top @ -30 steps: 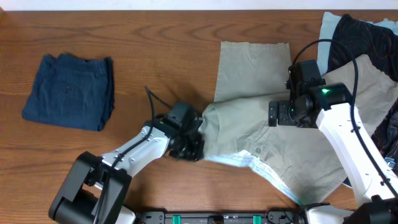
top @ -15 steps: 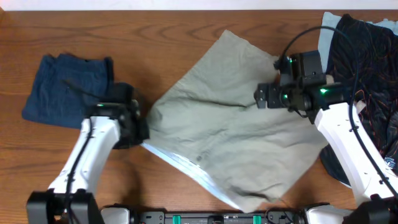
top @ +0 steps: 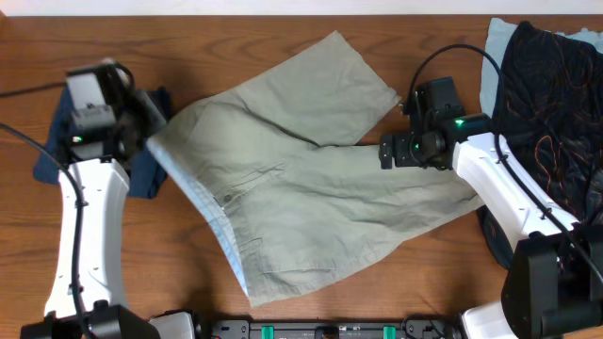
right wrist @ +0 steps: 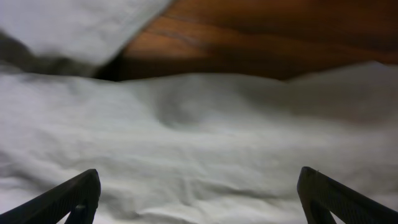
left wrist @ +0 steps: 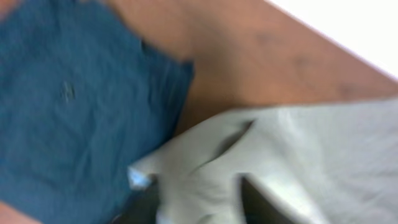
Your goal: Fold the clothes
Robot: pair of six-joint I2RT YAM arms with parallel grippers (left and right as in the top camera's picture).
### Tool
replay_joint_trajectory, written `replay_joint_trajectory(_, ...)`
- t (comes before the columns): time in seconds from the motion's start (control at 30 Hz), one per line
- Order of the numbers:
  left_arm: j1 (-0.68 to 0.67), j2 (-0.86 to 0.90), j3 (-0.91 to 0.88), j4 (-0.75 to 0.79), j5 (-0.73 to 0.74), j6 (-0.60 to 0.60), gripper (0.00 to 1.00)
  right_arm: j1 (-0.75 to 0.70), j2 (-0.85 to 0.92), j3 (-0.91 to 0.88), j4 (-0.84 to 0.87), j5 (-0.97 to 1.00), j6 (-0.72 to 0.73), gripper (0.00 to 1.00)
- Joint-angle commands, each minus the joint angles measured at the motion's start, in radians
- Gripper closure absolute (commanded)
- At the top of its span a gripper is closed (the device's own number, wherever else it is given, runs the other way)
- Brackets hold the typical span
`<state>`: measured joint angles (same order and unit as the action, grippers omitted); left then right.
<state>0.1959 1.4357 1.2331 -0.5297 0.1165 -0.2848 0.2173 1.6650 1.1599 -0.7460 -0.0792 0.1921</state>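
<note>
The khaki shorts (top: 301,202) lie spread across the middle of the table, their pale blue waistband (top: 212,221) along the left edge. At the shorts' upper left corner, next to the folded dark blue garment (top: 49,162), is my left gripper (top: 141,143). The blurred left wrist view shows its gripper (left wrist: 199,202) with dark fingers (left wrist: 264,202) parted and the bunched khaki corner (left wrist: 205,168) lying between them. My right gripper (top: 384,153) hovers over the shorts' right leg. In its wrist view the gripper (right wrist: 199,199) is wide open with flat khaki cloth (right wrist: 199,137) below and nothing held.
A heap of dark patterned clothes (top: 551,94) over a pale blue piece (top: 497,52) fills the right edge. The dark blue garment (left wrist: 62,112) sits at the far left under my left arm. Bare wood (top: 236,47) shows along the back.
My left arm swung up and left, dragging the shorts' waistband corner toward the blue garment, and its jaws have parted. The shorts turned and spread out. The right gripper shifted slightly left.
</note>
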Motion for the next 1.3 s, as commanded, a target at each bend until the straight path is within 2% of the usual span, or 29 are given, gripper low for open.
replay_joint_trajectory(0.0,-0.006,-0.005,0.018,-0.052,0.06,-0.012,0.08,-0.016,-0.037,0.006,-0.019,0.048,0.02,0.01)
replay_joint_trajectory(0.03,-0.006,-0.003,0.017,-0.102,0.087,-0.013,0.01,-0.016,-0.046,0.006,-0.035,0.049,0.02,0.01)
replay_joint_trajectory(0.27,-0.006,0.002,0.004,-0.533,0.269,-0.013,0.02,-0.022,-0.089,0.006,-0.198,0.05,0.054,0.01)
replay_joint_trajectory(0.37,-0.02,0.002,-0.04,-0.617,0.272,-0.012,0.02,-0.045,-0.101,0.006,-0.253,0.049,0.135,0.01)
replay_joint_trajectory(0.5,-0.046,0.002,-0.132,-0.569,0.271,-0.019,0.02,-0.087,-0.115,0.006,-0.316,0.048,0.205,0.01)
replay_joint_trajectory(0.8,-0.084,0.033,-0.381,-0.206,0.229,-0.095,0.02,-0.154,-0.148,0.006,-0.396,0.046,0.195,0.01)
replay_joint_trajectory(0.97,-0.084,0.093,-0.397,-0.101,0.222,-0.095,0.02,-0.154,-0.15,0.006,-0.395,0.046,0.196,0.01)
replay_joint_trajectory(1.27,-0.084,0.249,-0.397,-0.028,0.204,-0.118,0.02,-0.154,-0.15,0.006,-0.399,0.046,0.195,0.01)
